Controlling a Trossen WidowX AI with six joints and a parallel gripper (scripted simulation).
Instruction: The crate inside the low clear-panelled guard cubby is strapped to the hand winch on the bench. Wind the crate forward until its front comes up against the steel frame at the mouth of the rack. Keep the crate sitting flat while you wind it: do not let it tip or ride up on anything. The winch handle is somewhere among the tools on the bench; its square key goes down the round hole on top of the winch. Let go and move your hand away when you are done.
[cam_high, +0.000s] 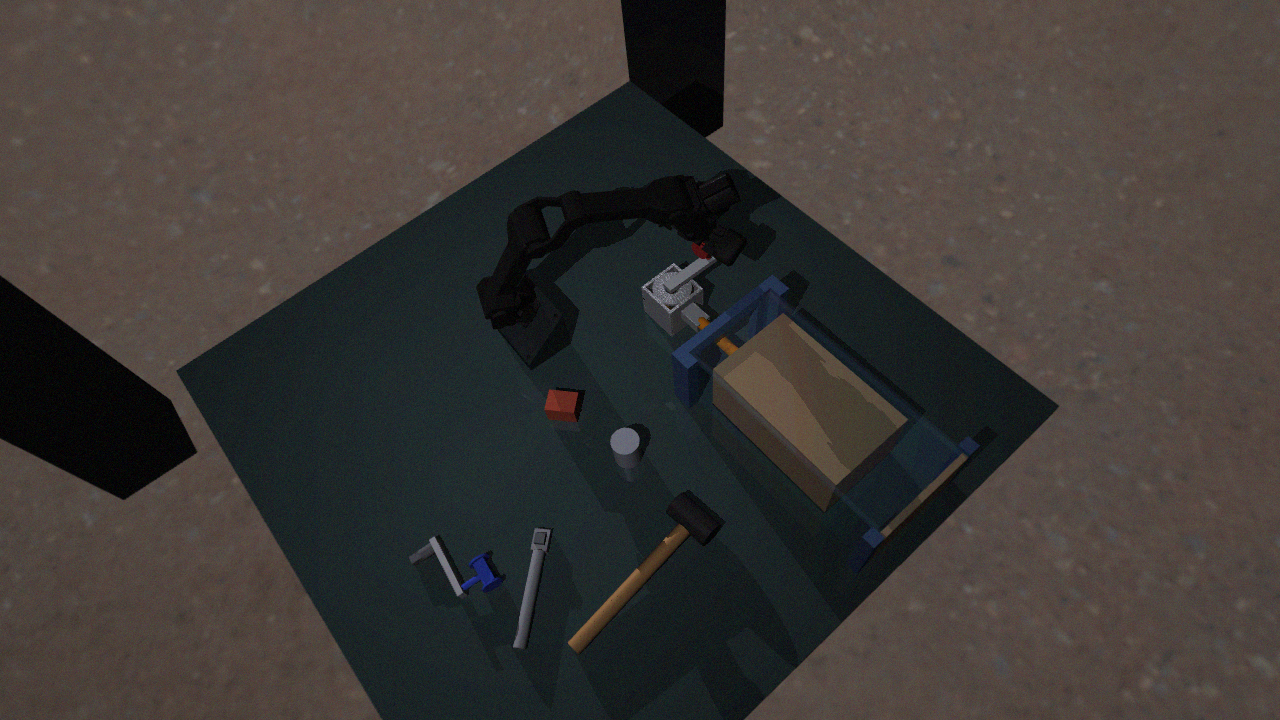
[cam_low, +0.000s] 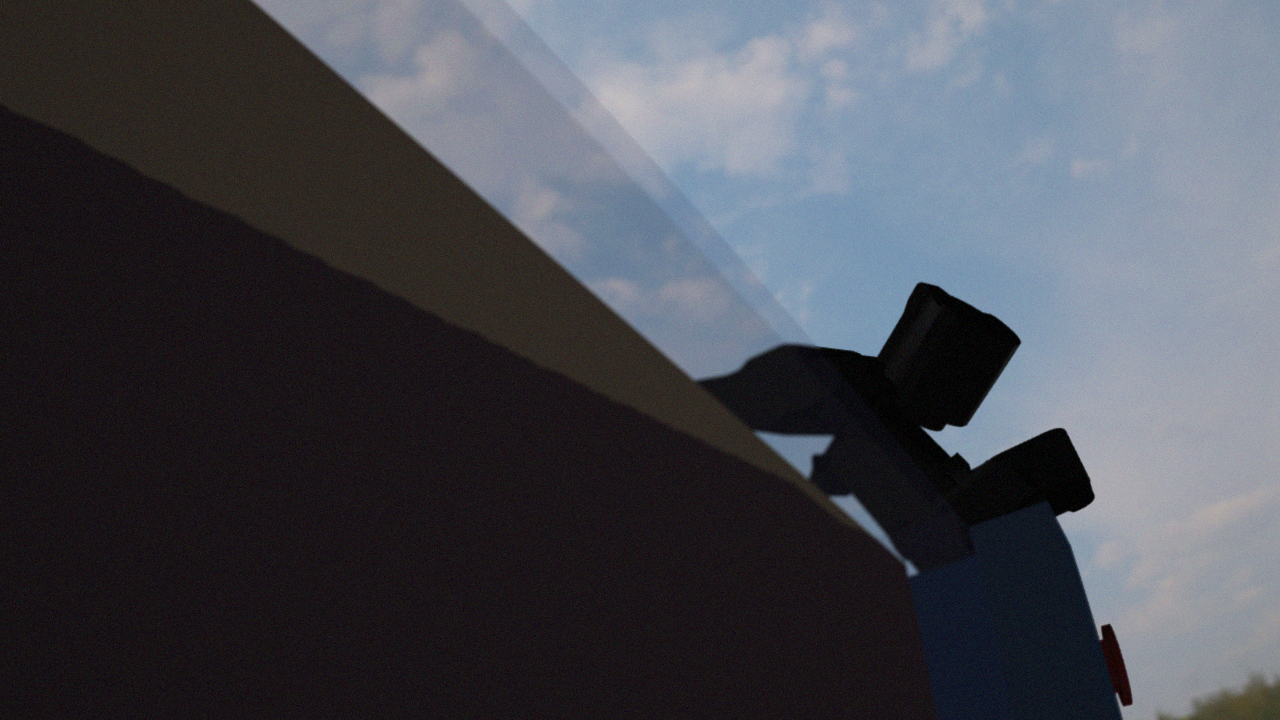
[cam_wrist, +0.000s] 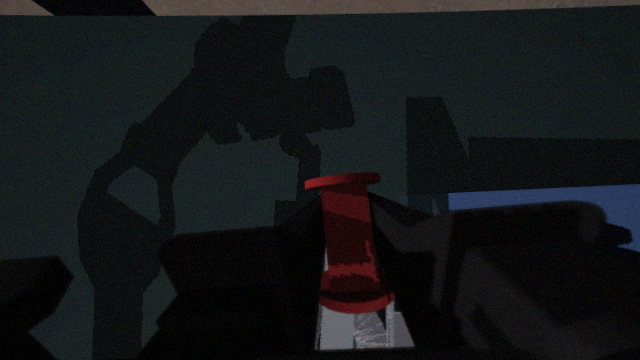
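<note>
The grey winch (cam_high: 664, 310) (cam_wrist: 350, 336) stands on the bench just outside the blue steel frame (cam_high: 687, 365) (cam_low: 1002, 626) (cam_wrist: 540, 195). The winch handle is seated in the winch's top; its grey arm (cam_high: 690, 273) points roughly along the rack's front. My gripper (cam_high: 705, 251) (cam_wrist: 350, 250) is shut on the handle's red knob (cam_wrist: 349, 225). An orange strap (cam_high: 726, 344) runs from the winch through the frame to the tan crate (cam_high: 805, 402) (cam_low: 358, 492). The crate lies inside the clear-panelled cubby, its front close behind the frame; I cannot tell whether they touch.
A red block (cam_high: 563, 404) and a grey cylinder (cam_high: 626, 445) stand left of the rack. A mallet (cam_high: 644, 564), a grey bar (cam_high: 531, 586) and a grey crank with a blue knob (cam_high: 460, 568) lie at the bench's front. The arm's base (cam_high: 528, 313) is left of the winch.
</note>
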